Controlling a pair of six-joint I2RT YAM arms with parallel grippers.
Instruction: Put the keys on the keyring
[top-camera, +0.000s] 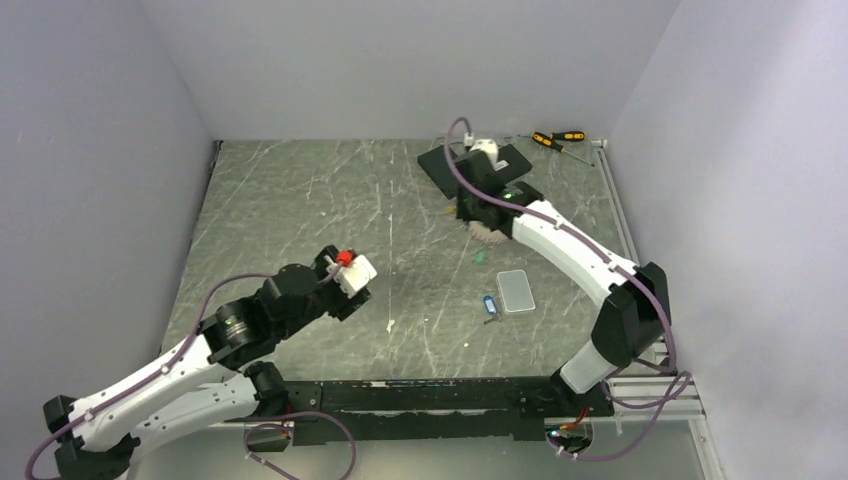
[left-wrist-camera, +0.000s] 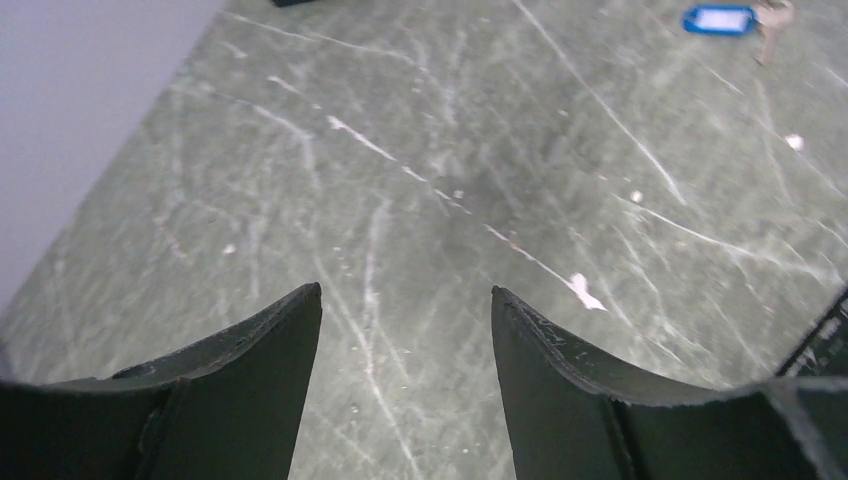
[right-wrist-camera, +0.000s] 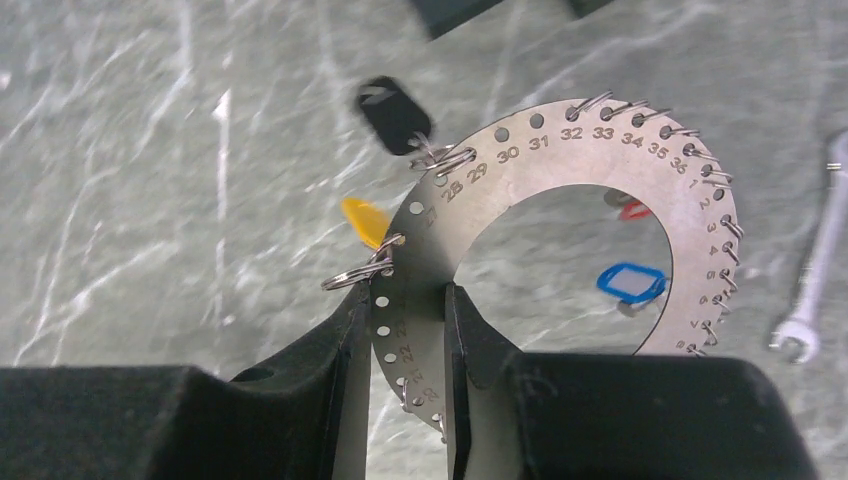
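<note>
My right gripper (right-wrist-camera: 405, 290) is shut on the keyring (right-wrist-camera: 560, 150), a flat metal ring with numbered holes and small split rings round its edge. A black tag (right-wrist-camera: 392, 112) and a yellow tag (right-wrist-camera: 364, 220) hang from it. A blue tag (right-wrist-camera: 632, 282) and a red one (right-wrist-camera: 633, 210) show through its hole; whether they hang or lie below I cannot tell. From above, the keyring (top-camera: 487, 232) sits under the right gripper (top-camera: 485, 222). A blue key (top-camera: 489, 305) and a green key (top-camera: 480, 257) lie on the table. My left gripper (left-wrist-camera: 406, 292) is open and holds nothing, at the left (top-camera: 352, 298).
A pale slab (top-camera: 516, 291) lies beside the blue key. A black plate (top-camera: 470, 165) and yellow-and-black screwdrivers (top-camera: 557, 138) are at the back right. A small wrench (right-wrist-camera: 815, 270) lies right of the keyring. White walls enclose the grey marbled table (top-camera: 300, 200).
</note>
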